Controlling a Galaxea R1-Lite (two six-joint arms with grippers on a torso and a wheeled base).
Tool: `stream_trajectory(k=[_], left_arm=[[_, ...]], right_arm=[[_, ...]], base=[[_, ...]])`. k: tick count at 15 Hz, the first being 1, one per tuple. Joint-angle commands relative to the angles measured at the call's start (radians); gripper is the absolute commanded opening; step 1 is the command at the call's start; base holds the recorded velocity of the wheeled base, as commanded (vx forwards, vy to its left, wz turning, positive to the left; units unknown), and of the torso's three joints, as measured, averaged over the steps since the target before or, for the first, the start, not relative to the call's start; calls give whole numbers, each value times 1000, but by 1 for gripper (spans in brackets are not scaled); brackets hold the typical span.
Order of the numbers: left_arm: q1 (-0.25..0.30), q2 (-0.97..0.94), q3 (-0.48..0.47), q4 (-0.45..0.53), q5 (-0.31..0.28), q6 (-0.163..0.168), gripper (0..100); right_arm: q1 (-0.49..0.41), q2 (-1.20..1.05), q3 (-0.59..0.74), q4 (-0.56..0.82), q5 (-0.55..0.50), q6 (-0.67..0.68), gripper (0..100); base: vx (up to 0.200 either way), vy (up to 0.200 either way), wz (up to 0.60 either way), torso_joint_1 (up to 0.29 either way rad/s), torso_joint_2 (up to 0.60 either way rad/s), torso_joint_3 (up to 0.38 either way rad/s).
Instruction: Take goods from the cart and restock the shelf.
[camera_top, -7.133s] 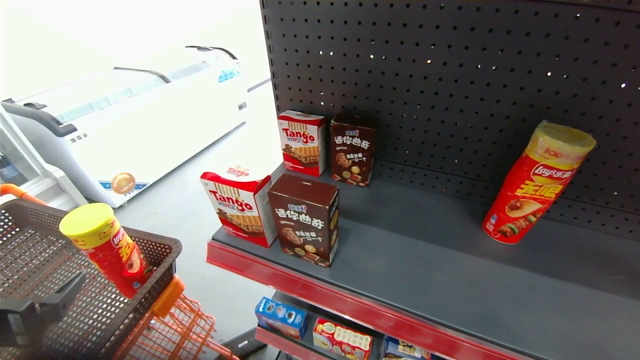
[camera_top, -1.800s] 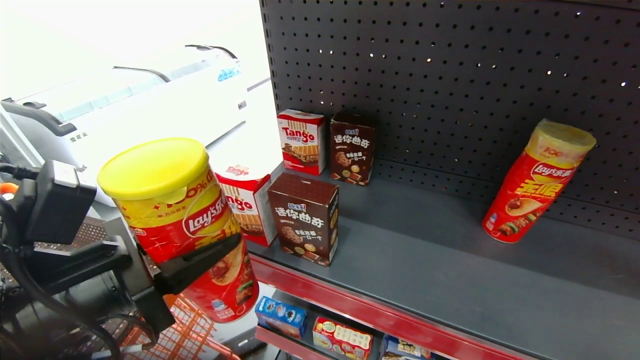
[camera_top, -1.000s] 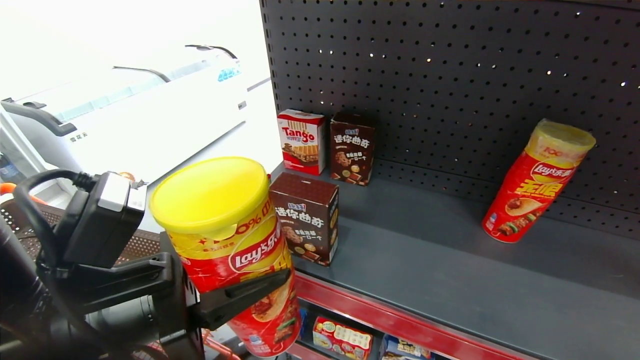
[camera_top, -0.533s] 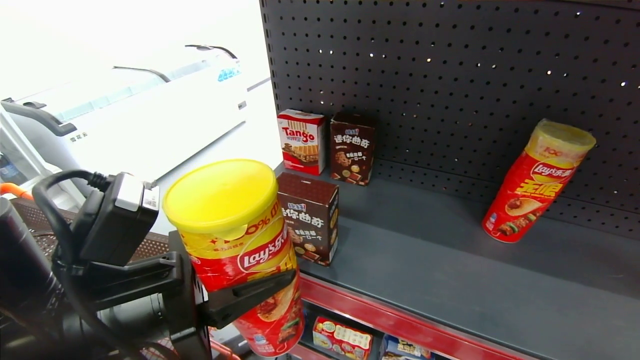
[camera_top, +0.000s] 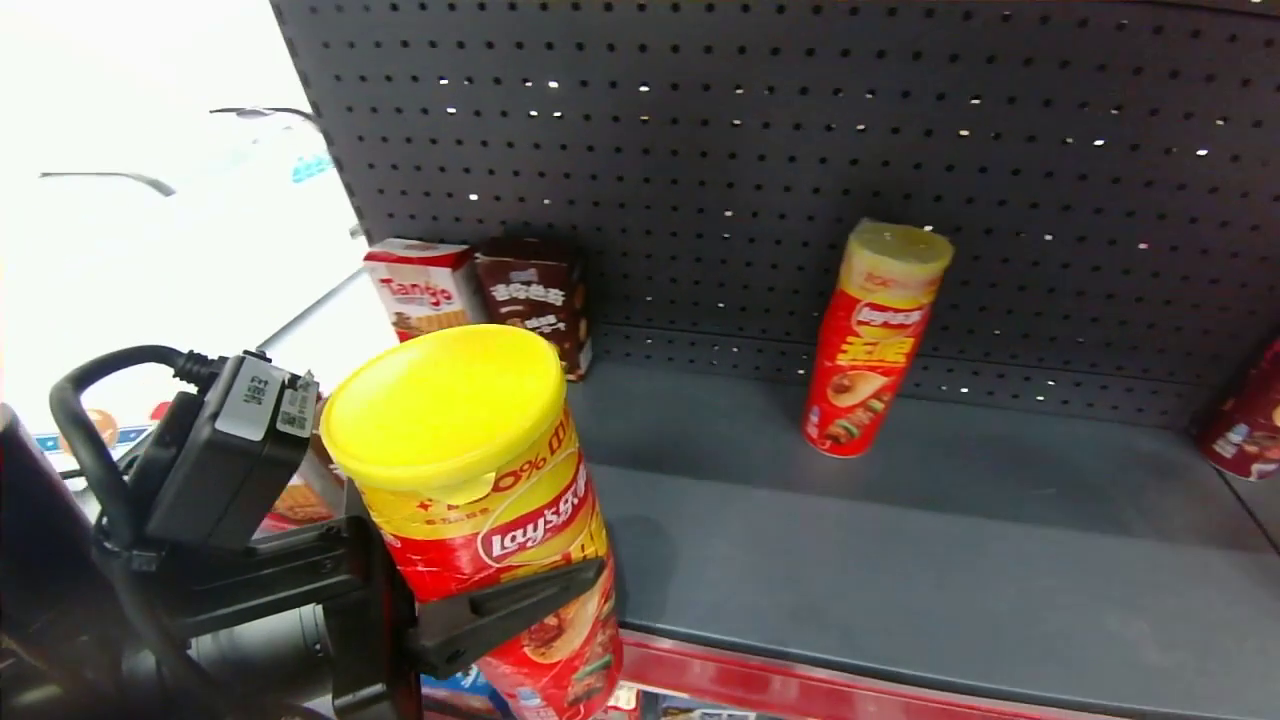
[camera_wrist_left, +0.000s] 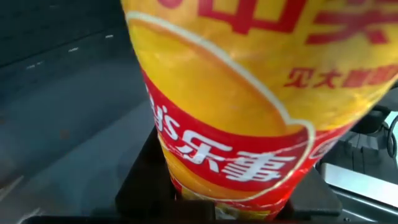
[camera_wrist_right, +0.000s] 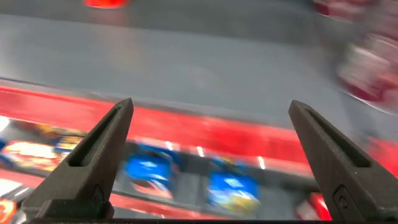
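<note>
Left hand (camera_top: 485, 590) clenched on red cylindrical chip canister with yellow lid (camera_top: 450, 420), at front edge of dark grey shelf (camera_top: 900, 560). Right hand (camera_wrist_right: 211, 162) released.

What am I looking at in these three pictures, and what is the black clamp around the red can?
A two-armed robot stands at a store shelf. The wide picture comes from its head camera; the other two come from cameras on its wrists. The black clamp is its left hand, shut on a chips can with a yellow lid, held near the shelf's front edge. On the shelf stand a second can, a wafer box and a brown box. The right hand is open and holds nothing.
</note>
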Motion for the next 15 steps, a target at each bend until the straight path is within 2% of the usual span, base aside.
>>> stream_trajectory(k=[1,3,15], left_arm=[[0,1,-1,0,0,0,0],[2,1,4,0,2,0,0],[11,-10,30,0,2,-2,0]], right_arm=[[0,0,0,0,0,0,100],[0,0,0,0,0,1,100],[0,0,0,-1,0,0,100]], base=[[0,0,-600,2,7,-2],[0,0,-600,7,2,0],[0,0,0,0,0,0]])
